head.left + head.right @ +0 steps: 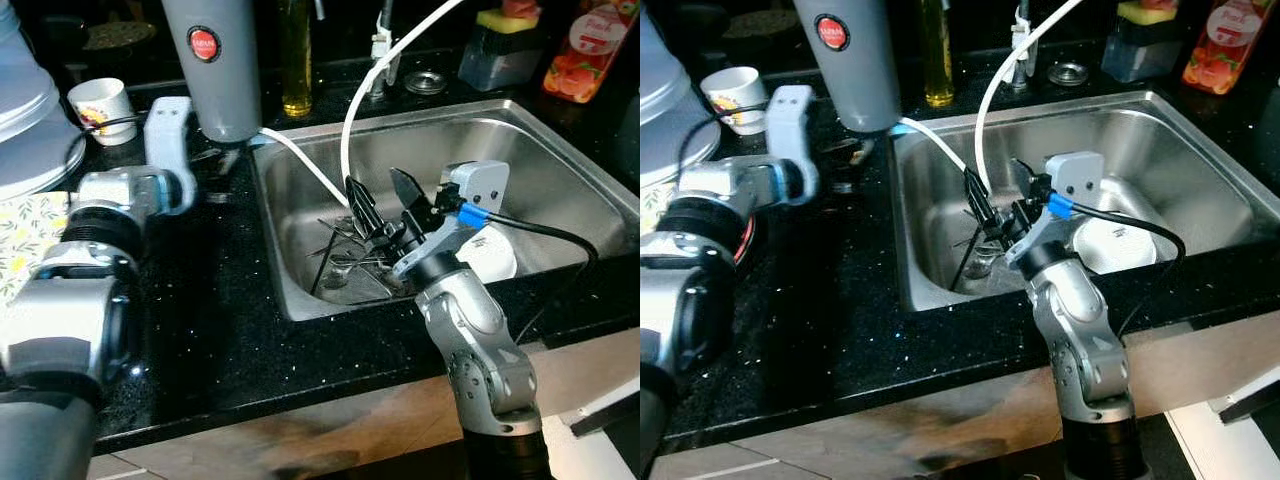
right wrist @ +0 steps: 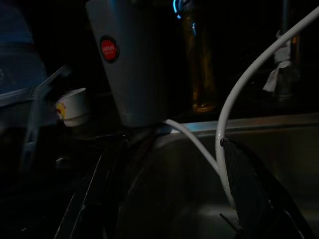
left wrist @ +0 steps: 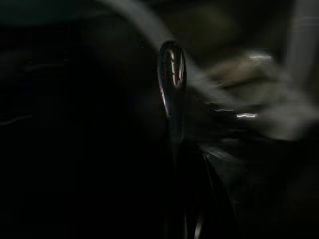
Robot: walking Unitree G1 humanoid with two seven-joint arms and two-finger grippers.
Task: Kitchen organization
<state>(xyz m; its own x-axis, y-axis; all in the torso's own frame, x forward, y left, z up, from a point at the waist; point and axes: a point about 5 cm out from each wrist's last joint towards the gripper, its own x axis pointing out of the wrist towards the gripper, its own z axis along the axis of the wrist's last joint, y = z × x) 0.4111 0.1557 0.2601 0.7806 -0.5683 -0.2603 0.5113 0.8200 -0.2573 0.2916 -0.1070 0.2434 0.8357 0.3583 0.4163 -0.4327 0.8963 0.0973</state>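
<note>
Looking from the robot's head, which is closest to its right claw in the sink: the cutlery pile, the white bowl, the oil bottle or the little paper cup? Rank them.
From the right gripper:
1. Cutlery pile, in the sink just below it.
2. White bowl, in the sink beside the wrist.
3. Oil bottle, on the counter behind the sink.
4. Paper cup, far left on the counter.

From my remote seat, my left gripper's fingertips show just in front of the grey appliance, whose top runs out of frame.

A white hose and cutlery crowd the sink around the right claw.
</note>
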